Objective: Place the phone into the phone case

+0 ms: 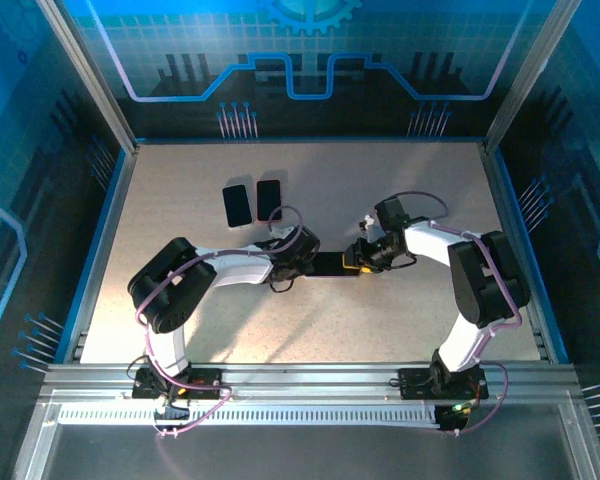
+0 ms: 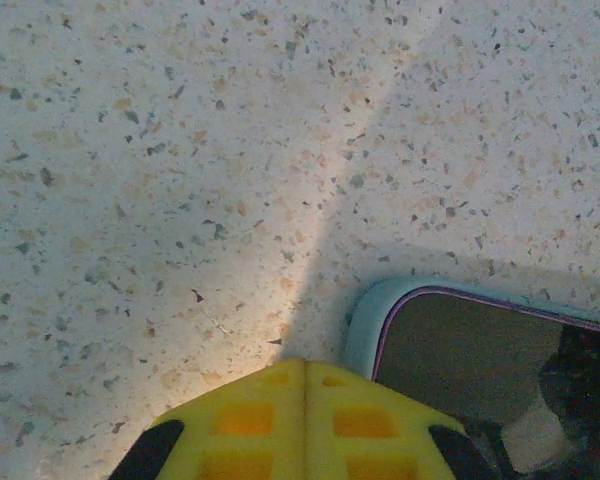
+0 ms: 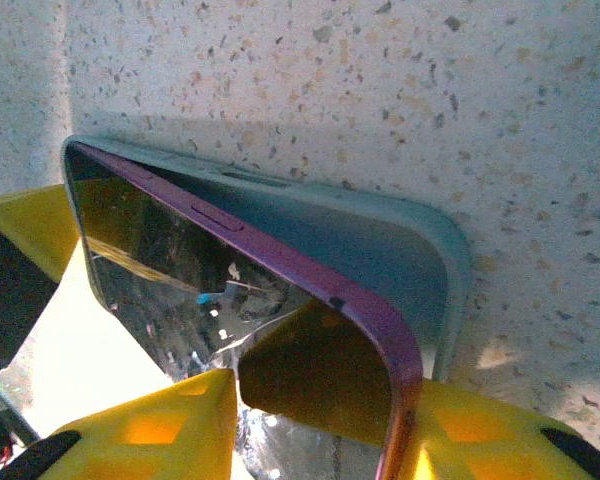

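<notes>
A dark phone [image 3: 170,250] with a purple edge lies tilted in a pale teal phone case [image 3: 380,240], its right end raised above the case wall. In the top view, phone and case [image 1: 328,264] lie mid-table between both grippers. My right gripper [image 3: 320,440] is open, its yellow fingers [image 3: 160,425] straddling the phone's raised corner; the purple edge rests against the right-hand finger. My left gripper [image 2: 305,370] is shut and empty, its tip on the table just beside the case's rounded corner [image 2: 365,320].
Two more dark phones [image 1: 237,205] [image 1: 269,200] lie side by side at the back left of the speckled table [image 1: 400,190]. Blue walls and metal posts enclose the table on three sides.
</notes>
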Robot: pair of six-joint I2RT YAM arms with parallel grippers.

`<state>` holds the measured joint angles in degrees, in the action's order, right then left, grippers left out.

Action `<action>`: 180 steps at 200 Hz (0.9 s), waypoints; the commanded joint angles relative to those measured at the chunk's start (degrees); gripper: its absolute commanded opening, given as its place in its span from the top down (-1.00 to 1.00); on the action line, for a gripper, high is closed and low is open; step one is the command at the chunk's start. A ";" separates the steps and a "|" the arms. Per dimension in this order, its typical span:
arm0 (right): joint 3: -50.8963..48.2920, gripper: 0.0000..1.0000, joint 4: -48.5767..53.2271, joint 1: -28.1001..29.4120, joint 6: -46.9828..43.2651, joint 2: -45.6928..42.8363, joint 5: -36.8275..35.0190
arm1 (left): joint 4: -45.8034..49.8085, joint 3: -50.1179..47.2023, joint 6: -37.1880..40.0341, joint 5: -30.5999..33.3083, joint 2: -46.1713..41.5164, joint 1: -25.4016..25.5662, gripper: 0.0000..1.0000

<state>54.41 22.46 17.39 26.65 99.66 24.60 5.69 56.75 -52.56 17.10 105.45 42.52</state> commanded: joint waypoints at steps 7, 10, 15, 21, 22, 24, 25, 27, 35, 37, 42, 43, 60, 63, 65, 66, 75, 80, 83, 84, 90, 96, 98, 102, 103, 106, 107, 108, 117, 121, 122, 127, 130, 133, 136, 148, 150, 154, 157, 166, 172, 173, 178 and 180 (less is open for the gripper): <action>1.48 0.14 3.96 2.11 -1.19 1.68 -3.63 | -7.60 -1.86 -1.21 -2.15 0.79 -0.42 1.00; 1.63 0.13 4.18 2.24 -1.18 1.64 -3.76 | -7.71 -1.97 -1.15 -2.08 0.71 -0.39 1.00; 1.94 0.10 4.54 2.36 -1.17 1.64 -4.06 | -7.74 -2.07 -1.07 -1.97 0.57 -0.41 1.00; 2.25 0.08 4.99 2.54 -1.32 1.68 -4.36 | -7.78 -2.21 -1.06 -1.90 0.43 -0.42 1.00; 2.30 0.08 5.06 2.51 -1.33 1.68 -4.41 | -7.79 -2.24 -1.06 -1.86 0.40 -0.42 1.00; 2.39 0.08 5.19 2.62 -1.32 1.62 -4.55 | -7.80 -2.25 -1.01 -1.82 0.33 -0.42 1.00; 2.47 0.07 5.29 2.63 -1.29 1.60 -4.64 | -7.76 -2.30 -1.04 -1.82 0.35 -0.42 1.00; 2.52 0.06 5.42 2.69 -1.28 1.60 -4.71 | -7.79 -2.34 -1.03 -1.83 0.24 -0.38 1.00; 2.83 0.02 5.91 2.88 -1.25 1.43 -5.26 | -7.83 -2.50 -0.98 -1.76 0.05 -0.40 1.00; 2.92 0.00 6.08 3.02 -1.21 1.42 -5.35 | -7.81 -2.54 -0.95 -1.78 0.03 -0.39 1.00; 3.10 -0.03 6.42 3.09 -1.22 1.35 -5.62 | -7.87 -2.65 -0.95 -1.75 -0.16 -0.35 1.00; 3.13 -0.03 6.48 3.13 -1.24 1.34 -5.71 | -7.88 -2.67 -0.91 -1.74 -0.20 -0.39 1.00; 3.63 -0.11 7.59 3.57 -1.06 0.89 -6.34 | -7.89 -3.12 -0.93 -1.51 -0.68 -0.42 1.00; 3.65 -0.12 7.75 3.61 -1.01 0.80 -6.44 | -7.89 -3.21 -1.04 -1.49 -0.76 -0.42 1.00; 3.74 -0.12 7.81 3.68 -1.04 0.80 -6.55 | -7.96 -3.29 -1.01 -1.51 -0.83 -0.40 1.00; 3.76 -0.13 7.93 3.74 -1.06 0.76 -6.56 | -7.97 -3.30 -1.08 -1.48 -0.85 -0.41 1.00; 4.09 -0.14 8.49 3.96 -1.05 0.47 -7.13 | -8.35 -3.61 -1.05 -1.61 -1.06 -0.37 1.00; 4.40 -0.15 8.93 4.01 -1.00 0.39 -7.46 | -8.46 -3.74 -0.97 -1.55 -1.25 -0.41 1.00; 4.51 -0.16 9.22 4.15 -0.96 0.37 -7.58 | -8.54 -3.82 -1.00 -1.57 -1.25 -0.40 1.00; 4.54 -0.16 9.29 4.15 -0.93 0.32 -7.65 | -8.57 -3.83 -1.03 -1.56 -1.23 -0.41 1.00; 4.89 -0.17 9.89 4.18 -0.97 0.32 -8.08 | -8.67 -3.96 -0.97 -1.63 -1.35 -0.40 1.00; 5.23 -0.18 10.38 4.22 -0.94 0.19 -8.47 | -8.78 -4.09 -1.02 -1.55 -1.49 -0.34 1.00; 5.30 -0.18 10.56 4.30 -0.91 0.19 -8.53 | -8.84 -4.10 -1.01 -1.48 -1.54 -0.38 1.00; 5.49 -0.20 10.99 4.32 -0.90 0.12 -8.65 | -8.94 -4.14 -1.03 -1.51 -1.63 -0.39 1.00; 5.55 -0.20 11.01 4.41 -0.90 0.11 -8.72 | -8.95 -4.17 -1.05 -1.53 -1.64 -0.41 1.00; 5.71 -0.21 11.28 4.34 -0.90 0.10 -8.85 | -9.06 -4.26 -1.06 -1.45 -1.69 -0.42 1.00; 5.79 -0.21 11.37 4.38 -0.86 0.06 -8.86 | -9.04 -4.27 -1.01 -1.41 -1.72 -0.42 1.00; 5.84 -0.21 11.46 4.39 -0.88 0.08 -8.91 | -9.04 -4.23 -1.04 -1.43 -1.73 -0.38 1.00; 6.44 -0.23 12.54 4.56 -0.97 0.10 -9.28 | -9.36 -4.48 -1.06 -1.36 -1.88 -0.42 1.00; 6.70 -0.23 13.05 4.63 -1.00 0.09 -9.52 | -9.47 -4.53 -1.09 -1.32 -1.98 -0.36 1.00; 6.73 -0.23 13.14 4.65 -1.04 0.05 -9.59 | -9.47 -4.58 -1.07 -1.30 -1.99 -0.39 1.00; 7.09 -0.24 13.65 4.67 -1.12 -0.03 -9.89 | -9.48 -4.63 -1.06 -1.30 -2.08 -0.41 1.00; 7.18 -0.24 13.93 4.68 -1.16 -0.07 -10.03 | -9.55 -4.64 -1.10 -1.25 -2.16 -0.42 1.00; 7.36 -0.24 14.24 4.75 -1.04 -0.15 -10.22 | -9.60 -4.71 -1.06 -1.23 -2.19 -0.38 1.00; 7.48 -0.24 14.47 4.69 -1.12 -0.26 -10.39 | -9.69 -4.79 -1.10 -1.28 -2.30 -0.42 1.00; 7.83 -0.24 15.27 4.85 -1.10 -0.58 -10.99 | -9.98 -4.89 -1.06 -1.20 -2.43 -0.42 1.00; 7.93 -0.24 15.45 4.85 -1.11 -0.64 -11.09 | -9.99 -4.89 -1.06 -1.17 -2.42 -0.42 1.00; 7.99 -0.24 15.64 4.85 -1.06 -0.73 -11.37 | -10.24 -5.04 -1.06 -1.14 -2.44 -0.42 1.00; 7.99 -0.24 15.72 4.81 -1.00 -0.77 -11.48 | -10.33 -5.15 -1.06 -1.11 -2.42 -0.39 1.00; 8.22 -0.25 16.24 4.85 -0.94 -0.87 -11.76 | -10.68 -5.39 -1.07 -1.17 -2.44 -0.41 1.00; 8.32 -0.25 16.38 4.85 -0.84 -0.96 -11.94 | -10.90 -5.51 -1.06 -1.18 -2.40 -0.41 1.00; 8.33 -0.25 16.43 4.85 -0.83 -0.96 -11.99 | -10.93 -5.51 -1.06 -1.23 -2.42 -0.42 1.00; 8.37 -0.25 16.60 4.85 -0.82 -0.96 -12.13 | -11.04 -5.59 -1.08 -1.34 -2.36 -0.41 1.00; 8.35 -0.25 16.57 4.83 -0.82 -0.96 -12.21 | -11.12 -5.60 -1.09 -1.30 -2.38 -0.42 1.00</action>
<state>61.17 35.62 21.39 26.26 99.77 13.93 -3.42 52.40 -52.60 16.69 104.40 42.48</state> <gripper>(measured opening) 0.623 0.047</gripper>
